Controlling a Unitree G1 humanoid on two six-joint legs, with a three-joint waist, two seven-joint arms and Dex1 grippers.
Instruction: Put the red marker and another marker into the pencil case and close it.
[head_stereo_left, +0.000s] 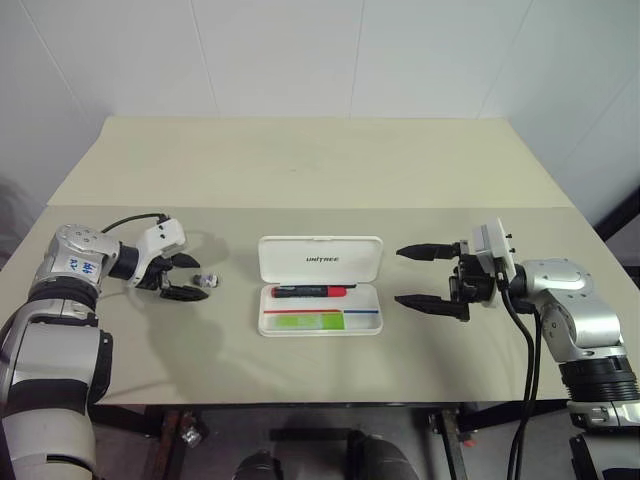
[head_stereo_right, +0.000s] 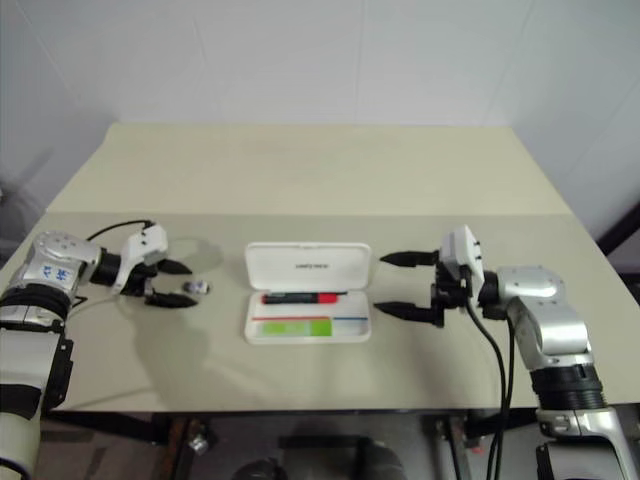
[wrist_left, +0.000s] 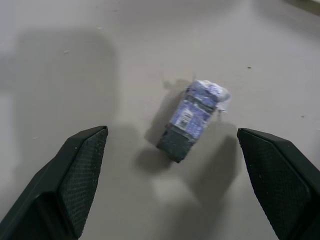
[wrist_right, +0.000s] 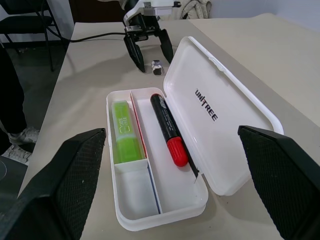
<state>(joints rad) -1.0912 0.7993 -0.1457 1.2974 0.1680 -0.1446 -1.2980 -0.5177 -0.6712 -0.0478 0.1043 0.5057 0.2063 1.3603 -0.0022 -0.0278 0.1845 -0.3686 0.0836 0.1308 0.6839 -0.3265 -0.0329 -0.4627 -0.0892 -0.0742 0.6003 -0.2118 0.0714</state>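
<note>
Lying already inside the open white hard-plastic pencil case (head_stereo_left: 320, 283), the slim black-and-red marker (head_stereo_left: 311, 292) and chunky light-green marker (head_stereo_left: 308, 321) leave only closing. Both the left gripper (head_stereo_left: 186, 277) and right gripper (head_stereo_left: 418, 276) stand spread, empty; the lid should be swung down evenly.

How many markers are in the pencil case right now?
2. The red marker lies in the long compartment beside the open lid; the green marker lies in the narrower compartment of the pencil case.
</note>
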